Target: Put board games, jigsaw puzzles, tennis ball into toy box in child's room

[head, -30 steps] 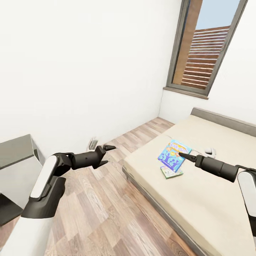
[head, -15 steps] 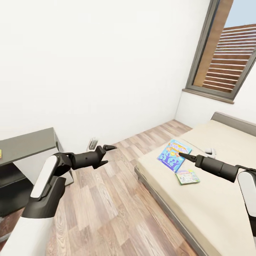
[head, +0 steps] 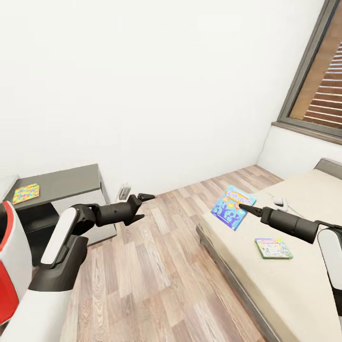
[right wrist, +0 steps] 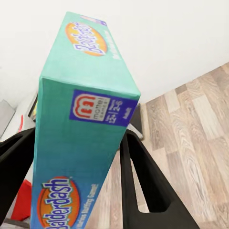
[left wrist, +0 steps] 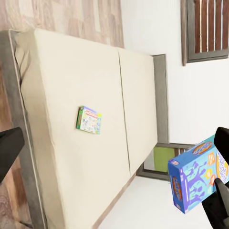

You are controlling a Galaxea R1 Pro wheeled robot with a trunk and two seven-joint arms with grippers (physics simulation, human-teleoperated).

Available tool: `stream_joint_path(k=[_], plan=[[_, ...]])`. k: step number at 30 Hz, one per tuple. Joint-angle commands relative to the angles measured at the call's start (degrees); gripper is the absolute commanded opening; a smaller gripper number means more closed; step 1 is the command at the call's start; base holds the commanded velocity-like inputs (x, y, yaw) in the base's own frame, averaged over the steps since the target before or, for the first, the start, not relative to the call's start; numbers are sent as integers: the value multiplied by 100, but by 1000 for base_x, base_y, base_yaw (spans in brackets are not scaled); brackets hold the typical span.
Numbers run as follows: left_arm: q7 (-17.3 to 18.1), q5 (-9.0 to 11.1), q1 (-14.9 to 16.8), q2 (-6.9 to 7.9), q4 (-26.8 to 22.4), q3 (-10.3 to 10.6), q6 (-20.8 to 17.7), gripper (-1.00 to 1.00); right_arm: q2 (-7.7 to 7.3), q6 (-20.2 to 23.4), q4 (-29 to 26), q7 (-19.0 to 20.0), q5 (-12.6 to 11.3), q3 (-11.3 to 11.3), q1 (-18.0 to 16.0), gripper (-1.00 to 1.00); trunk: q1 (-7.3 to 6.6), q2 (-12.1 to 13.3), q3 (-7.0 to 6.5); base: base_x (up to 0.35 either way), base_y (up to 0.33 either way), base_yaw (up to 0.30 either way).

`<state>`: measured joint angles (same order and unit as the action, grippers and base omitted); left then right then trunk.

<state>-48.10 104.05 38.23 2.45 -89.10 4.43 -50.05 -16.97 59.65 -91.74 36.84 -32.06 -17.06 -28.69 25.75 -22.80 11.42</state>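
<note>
Currently the right end effector (head: 243, 207) is clamped across the blue board game (head: 232, 206), carried in the air beside the bed (head: 304, 294). Box looks rigid, light, glossy; mid-edge pinch suits. Left end effector (head: 142, 206) parted, empty. Second game (head: 273, 248) lies on the bed.

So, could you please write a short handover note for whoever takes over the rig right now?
Right claw: shut on the blue-and-teal Balderdash board game box, held in the air beside the bed's edge.
Left claw: open, empty, over the wooden floor.
A second, green-edged flat board game box lies on the beige bed.
A colourful flat item lies on the dark grey table by the wall; what it is I cannot tell.
Done: one game picked up. Left: carry it to the toy box, then fetch the game on the bed and the table toys.
</note>
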Motion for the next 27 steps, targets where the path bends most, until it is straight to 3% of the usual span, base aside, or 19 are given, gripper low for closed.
stream_joint_path(k=[1, 27], plan=[[-59, 54, 8, 1, -2, 7, 5, 100, -2, 35, -5, 43, -5, -9, -5, -100, 3, -12, 12, 0, 0, 300], [-60, 32, 9, -16, 49, 23, 12, 100, -7, 35, -9, 43, -3, -10, -5, -100, 3, -12, 12, 0, 0, 300]])
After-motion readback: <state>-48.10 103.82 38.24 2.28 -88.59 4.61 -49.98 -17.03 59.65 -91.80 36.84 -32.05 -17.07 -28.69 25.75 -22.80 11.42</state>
